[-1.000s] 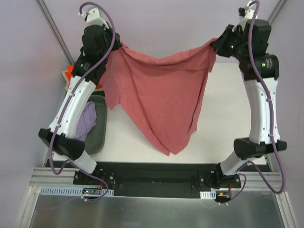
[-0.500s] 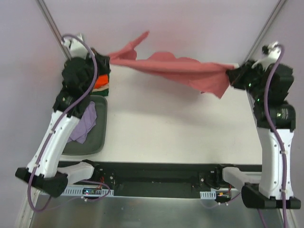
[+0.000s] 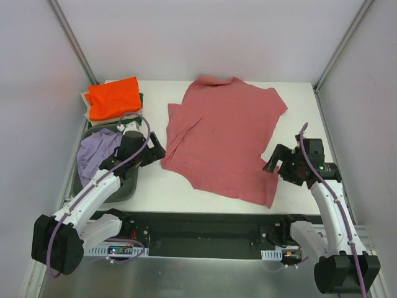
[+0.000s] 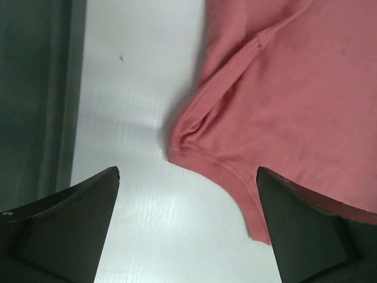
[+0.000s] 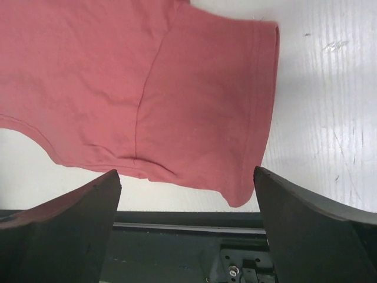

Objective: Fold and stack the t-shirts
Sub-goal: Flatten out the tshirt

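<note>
Dusty rose-red cloth t-shirt (image 3: 226, 139) lies spread, slightly rumpled, mid white table (image 3: 298, 105), released. Left gripper (image 3: 154, 151) empty, fingers wide apart, just beside shirt's near-left edge. Right gripper (image 3: 273, 162) empty, fingers wide apart, at near-right sleeve. Left: grey plastic bin (image 3: 127, 186) holding crumpled lavender t-shirt (image 3: 96, 152). Far left: folded bright orange t-shirt (image 3: 113, 97) atop beige t-shirt (image 3: 85, 100) and dark green t-shirt (image 3: 141, 97).

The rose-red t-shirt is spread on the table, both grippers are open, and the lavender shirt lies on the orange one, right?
Not quite: the top external view shows the lavender t-shirt lying in the grey bin, not on the orange t-shirt. The rose-red t-shirt is spread on the table, and the left gripper and right gripper are open.
</note>
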Motion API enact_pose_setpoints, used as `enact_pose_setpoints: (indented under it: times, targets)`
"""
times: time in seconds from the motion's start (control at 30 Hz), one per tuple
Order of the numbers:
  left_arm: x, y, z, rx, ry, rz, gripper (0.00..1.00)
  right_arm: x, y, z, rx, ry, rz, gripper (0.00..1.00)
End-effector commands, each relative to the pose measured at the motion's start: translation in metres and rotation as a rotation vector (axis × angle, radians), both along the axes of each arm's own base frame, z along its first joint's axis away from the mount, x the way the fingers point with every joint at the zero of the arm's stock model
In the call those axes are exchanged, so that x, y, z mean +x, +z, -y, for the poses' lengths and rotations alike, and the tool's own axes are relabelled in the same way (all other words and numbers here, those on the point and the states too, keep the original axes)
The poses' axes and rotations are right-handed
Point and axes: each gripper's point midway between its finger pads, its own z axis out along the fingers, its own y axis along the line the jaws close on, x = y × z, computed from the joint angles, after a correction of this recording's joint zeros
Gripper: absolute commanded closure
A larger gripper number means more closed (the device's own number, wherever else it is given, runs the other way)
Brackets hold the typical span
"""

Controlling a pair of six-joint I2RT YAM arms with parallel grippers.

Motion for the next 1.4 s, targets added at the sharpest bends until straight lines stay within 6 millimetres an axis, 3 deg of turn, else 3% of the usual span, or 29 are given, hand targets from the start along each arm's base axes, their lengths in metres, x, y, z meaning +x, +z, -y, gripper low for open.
enact_pose_setpoints:
  times: [0.0, 0.1, 0.23, 0.33, 0.47, 0.7, 0.9, 1.03, 1.17, 1.23, 1.37]
  targets:
    - [0.015, 0.032, 0.025, -0.131, -0.037, 0.067, 0.01, 0.019, 0.024, 0.005, -0.027, -0.001, 0.101, 0.04]
    - [0.016, 0.025, 0.038, -0.159, -0.065, 0.025, 0.01, 0.031, 0.026, -0.007, 0.032, 0.038, 0.144, 0.04]
    - [0.015, 0.011, 0.072, -0.161, -0.159, -0.038, 0.01, 0.035, 0.013, -0.026, 0.117, 0.111, 0.131, 0.04]
    - [0.018, 0.006, 0.1, -0.142, -0.218, -0.059, 0.01, 0.036, -0.011, -0.03, 0.121, 0.119, 0.08, 0.04]
    - [0.028, -0.009, 0.122, -0.139, -0.246, -0.105, 0.01, 0.031, -0.043, -0.033, 0.09, 0.137, -0.013, 0.04]
    - [0.049, -0.053, 0.132, -0.091, -0.224, -0.194, 0.01, 0.006, -0.085, -0.06, 0.051, 0.223, -0.166, 0.04]
    - [0.093, -0.082, 0.099, -0.018, -0.097, -0.231, 0.01, -0.036, -0.097, -0.093, 0.041, 0.359, -0.245, 0.04]
    - [0.132, -0.087, 0.08, 0.067, -0.066, -0.234, 0.01, -0.069, -0.105, -0.137, 0.096, 0.505, -0.289, 0.04]
    - [0.172, -0.076, 0.081, 0.08, -0.073, -0.187, 0.01, -0.067, -0.107, -0.199, 0.15, 0.665, -0.242, 0.04]
    - [0.199, -0.059, 0.079, 0.064, -0.075, -0.141, 0.01, -0.069, -0.114, -0.236, 0.155, 0.77, -0.268, 0.04]
    - [0.219, -0.025, 0.068, -0.009, -0.104, -0.107, 0.01, -0.072, -0.116, -0.303, 0.228, 0.928, -0.295, 0.04]
